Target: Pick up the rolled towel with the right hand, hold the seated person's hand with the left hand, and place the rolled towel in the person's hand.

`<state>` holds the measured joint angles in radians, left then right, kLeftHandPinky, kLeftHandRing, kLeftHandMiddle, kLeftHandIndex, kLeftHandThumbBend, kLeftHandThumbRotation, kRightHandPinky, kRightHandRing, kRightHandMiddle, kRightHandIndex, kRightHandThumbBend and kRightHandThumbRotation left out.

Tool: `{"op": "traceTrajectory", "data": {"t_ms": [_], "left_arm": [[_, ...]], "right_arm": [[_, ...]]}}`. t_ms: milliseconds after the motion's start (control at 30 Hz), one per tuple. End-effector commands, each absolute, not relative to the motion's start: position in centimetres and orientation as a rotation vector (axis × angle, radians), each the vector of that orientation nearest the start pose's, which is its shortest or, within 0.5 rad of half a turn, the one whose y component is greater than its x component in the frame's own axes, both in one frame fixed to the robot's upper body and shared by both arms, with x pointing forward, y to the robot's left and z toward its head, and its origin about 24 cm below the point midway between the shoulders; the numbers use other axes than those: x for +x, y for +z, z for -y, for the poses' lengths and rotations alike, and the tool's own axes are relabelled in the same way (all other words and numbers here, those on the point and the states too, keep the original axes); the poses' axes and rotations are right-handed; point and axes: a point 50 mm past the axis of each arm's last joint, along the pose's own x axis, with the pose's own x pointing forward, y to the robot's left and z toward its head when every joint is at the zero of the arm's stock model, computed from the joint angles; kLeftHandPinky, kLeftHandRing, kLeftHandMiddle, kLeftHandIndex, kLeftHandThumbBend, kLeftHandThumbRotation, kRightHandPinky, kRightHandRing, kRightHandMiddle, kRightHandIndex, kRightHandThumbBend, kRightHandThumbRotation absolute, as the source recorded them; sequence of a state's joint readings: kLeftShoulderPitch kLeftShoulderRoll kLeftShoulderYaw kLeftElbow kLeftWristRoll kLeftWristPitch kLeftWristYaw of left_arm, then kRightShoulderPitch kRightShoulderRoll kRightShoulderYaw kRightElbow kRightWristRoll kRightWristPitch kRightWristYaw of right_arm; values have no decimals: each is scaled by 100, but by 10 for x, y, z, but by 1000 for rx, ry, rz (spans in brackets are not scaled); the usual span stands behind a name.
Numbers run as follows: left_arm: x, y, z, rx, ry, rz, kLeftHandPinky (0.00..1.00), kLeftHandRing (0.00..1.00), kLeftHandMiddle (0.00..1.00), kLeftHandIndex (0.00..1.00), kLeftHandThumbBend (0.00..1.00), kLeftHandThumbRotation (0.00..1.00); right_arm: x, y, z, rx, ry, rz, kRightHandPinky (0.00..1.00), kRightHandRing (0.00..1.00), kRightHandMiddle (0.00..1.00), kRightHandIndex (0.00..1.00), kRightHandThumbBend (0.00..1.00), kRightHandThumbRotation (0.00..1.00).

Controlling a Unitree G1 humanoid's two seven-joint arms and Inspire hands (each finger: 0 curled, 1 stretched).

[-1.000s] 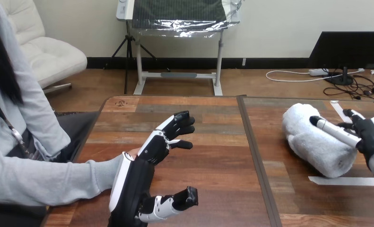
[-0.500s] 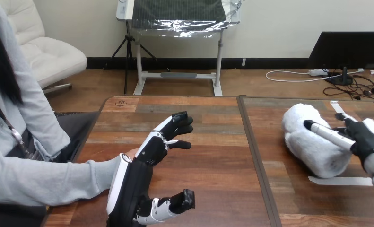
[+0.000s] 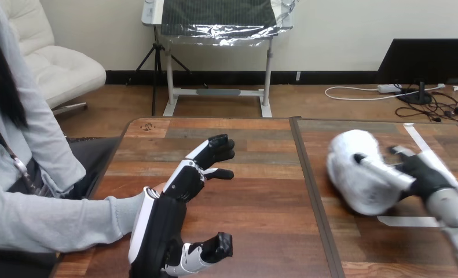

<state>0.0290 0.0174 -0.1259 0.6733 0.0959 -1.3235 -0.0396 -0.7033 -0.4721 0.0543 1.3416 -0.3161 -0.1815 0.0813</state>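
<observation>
The white rolled towel point(image 3: 354, 174) is at the right half of the table, tilted and blurred. My right hand point(image 3: 423, 176) comes in from the right with its fingers point(image 3: 383, 168) curled over the towel's side, still open against it. My left hand point(image 3: 160, 223) stands on edge at the front left, fingers point(image 3: 206, 159) stretched out toward the middle and thumb point(image 3: 206, 253) spread low. It is open. The person's hand point(image 3: 158, 189) lies just behind my left hand's back and is mostly hidden; a grey sleeve point(image 3: 70, 223) leads to it from the left.
A dark seam point(image 3: 307, 185) divides the two wooden tabletops. White tape strips lie on the right top: one point(image 3: 409, 220) below the towel, one point(image 3: 420, 145) running toward the far right corner. The person sits close at the table's left edge.
My right hand has stayed open and pushed the towel left toward the seam, away from the tape strip. My left hand stays open beside the person's hand.
</observation>
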Motion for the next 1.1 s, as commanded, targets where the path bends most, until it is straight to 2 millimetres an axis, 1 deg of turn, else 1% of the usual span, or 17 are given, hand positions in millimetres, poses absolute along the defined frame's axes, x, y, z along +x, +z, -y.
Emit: {"op": "traceTrajectory", "data": {"t_ms": [0,100,267,300,467,567,600,733,1067], "left_arm": [[195,24,-117,20,-240,704,69,81,83,84,100,79],[194,24,-117,16,-243,707,69,81,83,83,100,79],[193,26,-117,5,-252,718,71,82,84,84,100,78],[193,26,-117,2,-253,722,73,82,84,83,100,77],[192,28,-118,-6,-255,732,75,83,84,83,100,75],[191,28,-118,-6,-248,737,76,83,84,82,100,74],[191,29,-118,-7,-246,739,76,83,83,82,100,74],[190,29,-119,-9,-242,741,77,82,83,81,100,74],[189,30,-120,-5,-239,740,78,82,82,80,100,74]], "right_arm": [[336,3,253,-691,98,-498,73,84,88,97,86,73],[335,1,251,-696,108,-508,72,83,87,97,85,71],[331,-7,246,-684,133,-533,74,84,87,97,85,71],[330,-8,245,-681,137,-535,73,82,85,97,85,71],[327,-13,241,-696,165,-543,70,78,81,96,87,71],[326,-16,239,-699,179,-549,72,80,82,95,88,71],[326,-16,238,-700,181,-550,75,81,84,95,88,70],[324,-19,236,-702,185,-554,78,83,86,94,87,69],[321,-25,231,-697,187,-563,81,85,88,92,84,64]]}}
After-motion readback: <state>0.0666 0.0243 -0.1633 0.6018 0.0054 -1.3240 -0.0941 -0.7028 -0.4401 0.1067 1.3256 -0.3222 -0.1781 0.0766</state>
